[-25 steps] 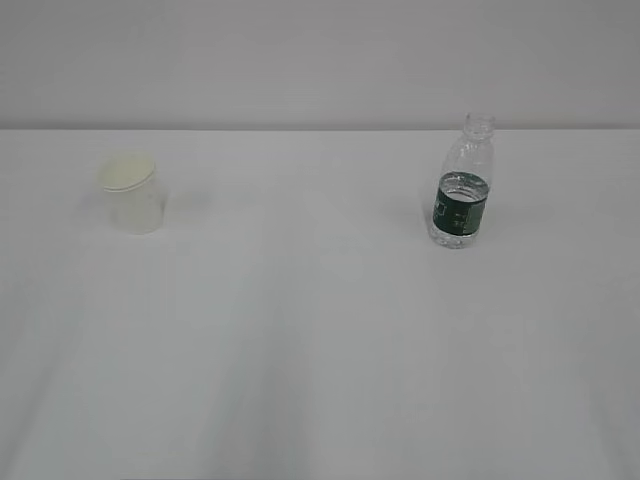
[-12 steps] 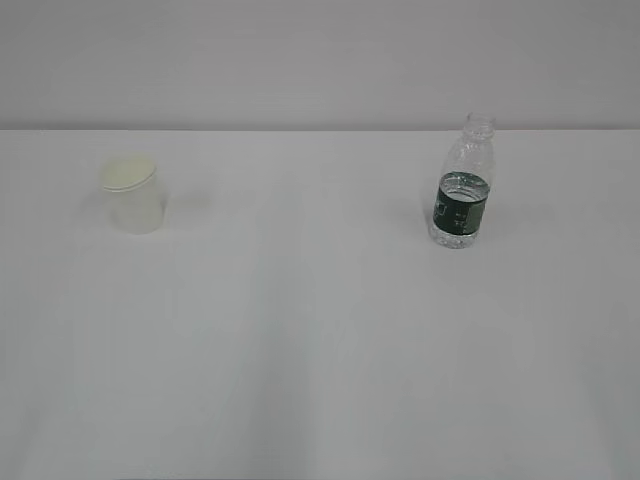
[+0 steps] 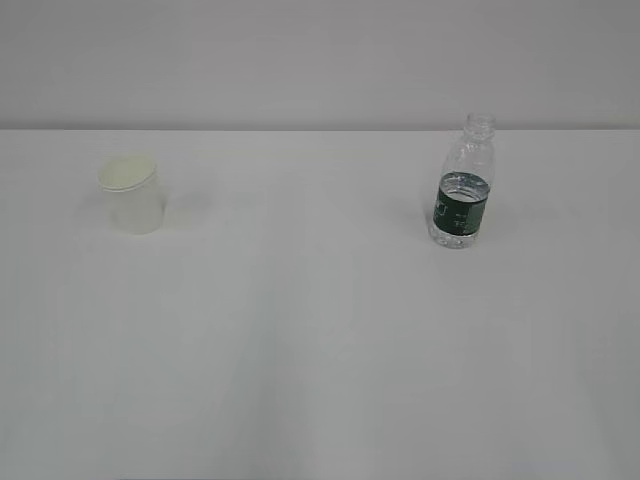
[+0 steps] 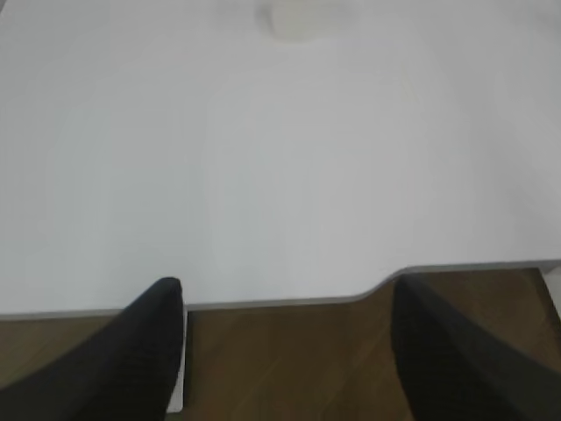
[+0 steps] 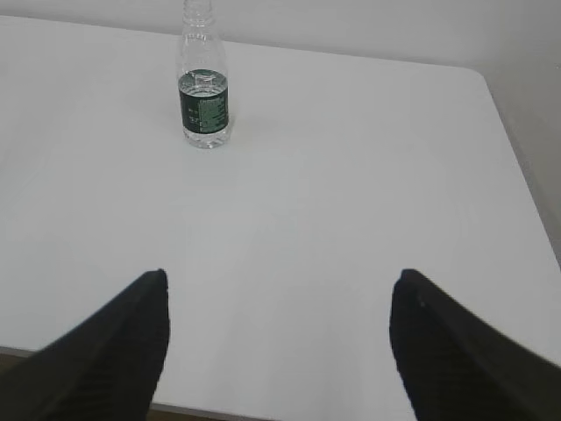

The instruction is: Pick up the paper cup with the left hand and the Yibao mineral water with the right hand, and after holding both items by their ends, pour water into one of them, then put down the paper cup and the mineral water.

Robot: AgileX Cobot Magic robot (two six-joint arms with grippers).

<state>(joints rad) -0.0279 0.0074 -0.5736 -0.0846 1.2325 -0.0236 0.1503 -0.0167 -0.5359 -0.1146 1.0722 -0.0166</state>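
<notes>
The white paper cup [image 3: 132, 195] stands upright at the table's left rear; in the left wrist view the cup [image 4: 294, 17] is a blurred shape at the top edge. The Yibao mineral water [image 3: 463, 183], a clear bottle with a dark green label and no cap, stands at the right rear, and the bottle [image 5: 204, 84] shows far ahead in the right wrist view. My left gripper [image 4: 286, 294] is open and empty over the table's near edge. My right gripper [image 5: 279, 285] is open and empty above the near part of the table. Neither arm shows in the exterior view.
The white table [image 3: 320, 330] carries only the cup and bottle. Its near edge [image 4: 289, 302] has brown floor below it. Its right edge [image 5: 517, 149] runs along a pale wall.
</notes>
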